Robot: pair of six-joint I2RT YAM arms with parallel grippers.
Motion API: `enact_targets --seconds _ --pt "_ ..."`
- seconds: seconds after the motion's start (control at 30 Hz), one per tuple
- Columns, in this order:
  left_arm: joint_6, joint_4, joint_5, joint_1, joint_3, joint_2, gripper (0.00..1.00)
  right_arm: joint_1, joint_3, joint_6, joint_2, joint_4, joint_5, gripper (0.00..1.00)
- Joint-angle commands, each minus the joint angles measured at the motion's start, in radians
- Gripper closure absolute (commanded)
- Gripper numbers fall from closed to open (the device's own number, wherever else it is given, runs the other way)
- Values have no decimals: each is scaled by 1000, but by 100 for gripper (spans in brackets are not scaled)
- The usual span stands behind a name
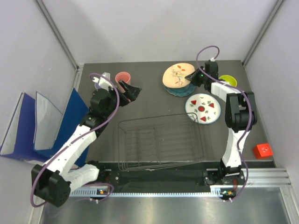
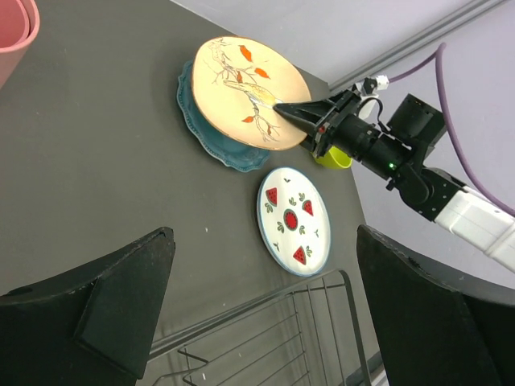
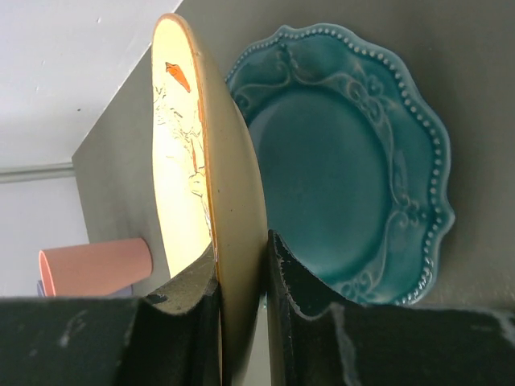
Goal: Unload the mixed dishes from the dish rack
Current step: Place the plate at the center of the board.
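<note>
Right gripper (image 3: 241,249): narrow, both fingers pinching the rim of the peach plate (image 3: 183,153), which fills the gap between them.
Peach plate: straight out ahead of my right fingers and tilted, its underside turned toward the teal plate (image 3: 338,161), which lies flat just beside and under it. I cannot tell whether the two touch.
Left gripper (image 2: 265,241): spread wide, holding nothing, hanging above the table (image 1: 154,105).
Around the left gripper: the salmon cup (image 1: 122,77) stands just off its fingertips. The dish rack (image 1: 161,140) sits lower, back toward my bases, and I see no dish in it.
Around the right gripper: the yellow-green bowl (image 1: 228,80) is close behind my wrist. The white plate (image 1: 202,108) lies flat off to the side, nearer my base.
Risk, grip: I hold only a thin edge of smooth plastic, so a quick swing could let the plate pivot or slip out.
Risk, release: if I let go while it is this tilted, it would likely drop and skid off the teal plate's scalloped rim.
Risk, retreat: backing out carelessly could knock the bowl behind my wrist.
</note>
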Motion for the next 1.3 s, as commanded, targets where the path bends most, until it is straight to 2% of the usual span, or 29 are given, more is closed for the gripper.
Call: enact_targets --seconds 0.0,0.4,0.63,0.67,0.77,0.8,0.9,1.27 --pt "10 62 23 2 -12 -4 1 10 64 21 -11 229 -44 100" --pt "-11 82 54 2 -35 39 1 8 50 29 92 267 -57 100" --pt "-21 81 65 2 -44 51 1 7 67 37 124 183 -50 100" --pt "-19 78 66 2 -43 51 1 7 73 34 126 163 -51 96" --pt "-11 68 68 0 -35 57 1 7 61 23 114 114 -48 71" --pt "-10 65 69 2 -34 60 1 7 53 18 108 98 -35 60" --pt "-10 65 77 2 -31 65 1 7 41 0 82 40 1 49" --pt "-5 27 102 2 -12 83 1 7 99 -75 60 -188 90 39"
